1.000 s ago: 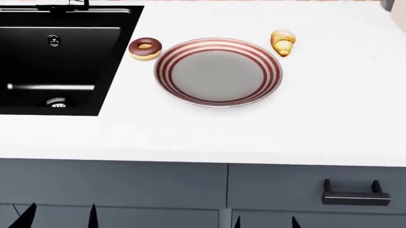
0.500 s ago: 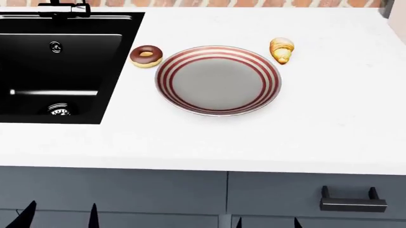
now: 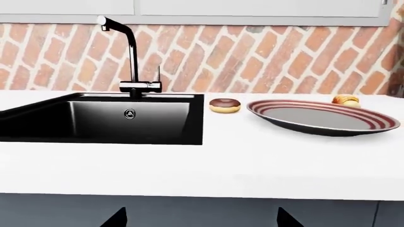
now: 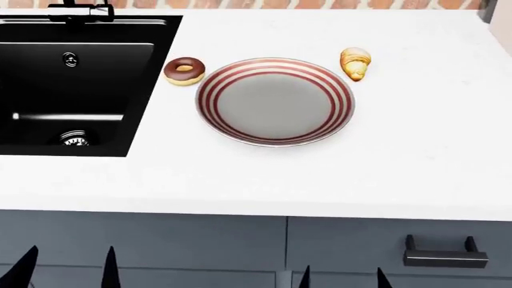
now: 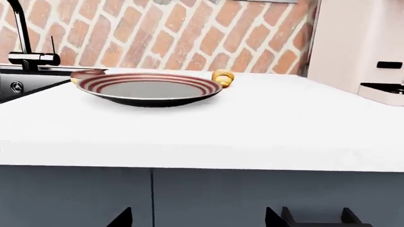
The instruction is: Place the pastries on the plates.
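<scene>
While both arms hang low in front of the cabinets, the views split the scene as follows.

Head view only: a black sink (image 4: 72,90) seen from above with its drain, and a dark drawer handle (image 4: 445,255) below the counter edge.
Left wrist view only: the full black gooseneck faucet (image 3: 129,56) against a red brick wall (image 3: 265,52).
Right wrist view only: a cream appliance (image 5: 366,47) at the far end of the counter.
Plate: the grey plate (image 4: 274,101), round and shallow with concentric red rim rings, lies flat on the white countertop (image 4: 400,156), nothing on it.
Doughnut: the chocolate doughnut (image 4: 184,71), a ring with dark glaze over a tan base, sits just beside the plate on the sink side, on the counter.
Croissant: the croissant (image 4: 356,63), golden and ridged, sits near the plate's opposite far side, on the counter.
Blue plate: not seen in any view.
Left gripper (image 4: 68,267): only two dark pointed fingertips show, spread apart, holding nothing, well short of the pastries.
Right gripper (image 4: 342,279): two fingertips likewise parted, empty, touching nothing.
</scene>
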